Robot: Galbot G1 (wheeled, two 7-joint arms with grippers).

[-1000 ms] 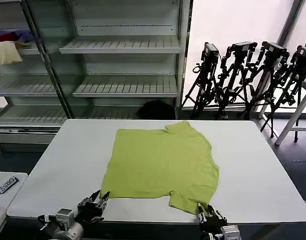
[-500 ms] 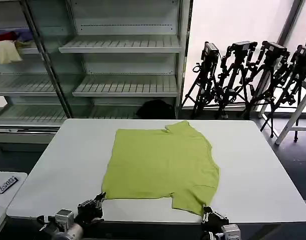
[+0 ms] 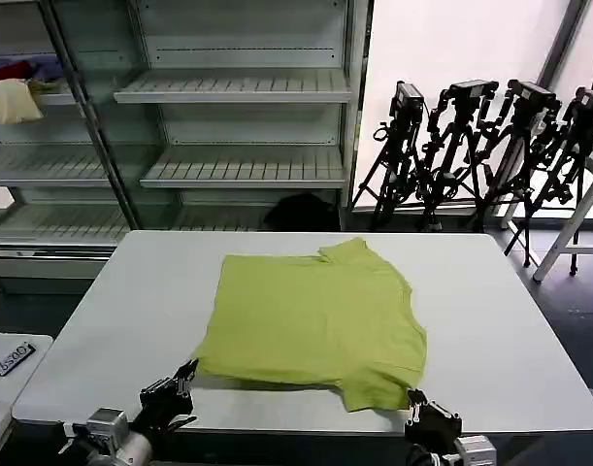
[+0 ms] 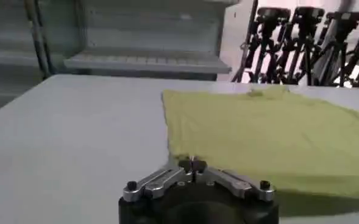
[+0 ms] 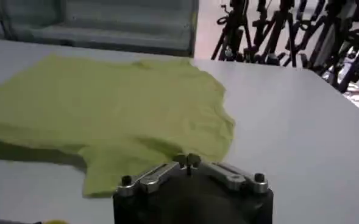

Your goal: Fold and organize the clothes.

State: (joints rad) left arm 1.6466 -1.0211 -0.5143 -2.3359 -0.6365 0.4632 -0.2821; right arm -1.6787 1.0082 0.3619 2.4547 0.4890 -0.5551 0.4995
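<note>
The lime yellow-green T-shirt (image 3: 315, 316) lies spread on the white table (image 3: 131, 320), plain side up. Its near edge is raised off the table and casts a shadow beneath. My left gripper (image 3: 184, 374) is at the shirt's near left corner, shut on the hem (image 4: 185, 155). At the near right sleeve my right gripper (image 3: 417, 400) is shut on the cloth (image 5: 167, 149). In both wrist views the fingertips (image 4: 192, 163) (image 5: 188, 160) meet right at the shirt's edge.
Metal shelving (image 3: 238, 92) stands behind the table, with a pale yellow cloth (image 3: 13, 100) and red and purple cloths on its left side. Black tripods (image 3: 480, 146) crowd the back right. A low white surface (image 3: 10, 364) sits to the left.
Both grippers went from open at the shirt's near edge to shut, and drew back toward me. The shirt's near edge has risen off the table.
</note>
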